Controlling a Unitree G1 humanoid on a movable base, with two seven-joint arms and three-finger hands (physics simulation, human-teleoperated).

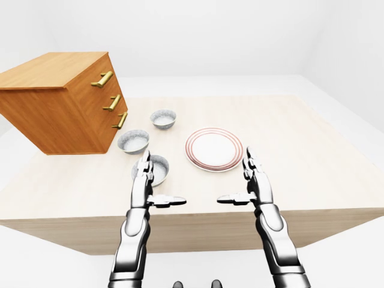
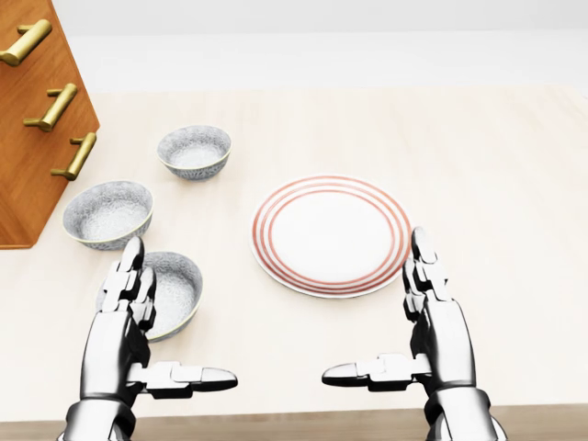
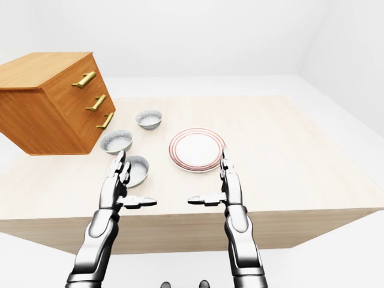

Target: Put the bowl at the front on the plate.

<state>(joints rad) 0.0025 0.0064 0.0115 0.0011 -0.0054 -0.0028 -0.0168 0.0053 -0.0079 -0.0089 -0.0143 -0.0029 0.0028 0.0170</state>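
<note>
Pale wooden counter (image 2: 496,147) carries everything. I read both hands as empty, fingers spread: left hand (image 2: 124,331) at the near bowl (image 2: 176,287), contact unclear; right hand (image 2: 439,331) near the plate (image 2: 331,230), which lies just right of that bowl. Risk: a clumsy grasp shoves it into the middle bowl (image 2: 107,213) or off the close near edge. Open room lies right of the plate
</note>
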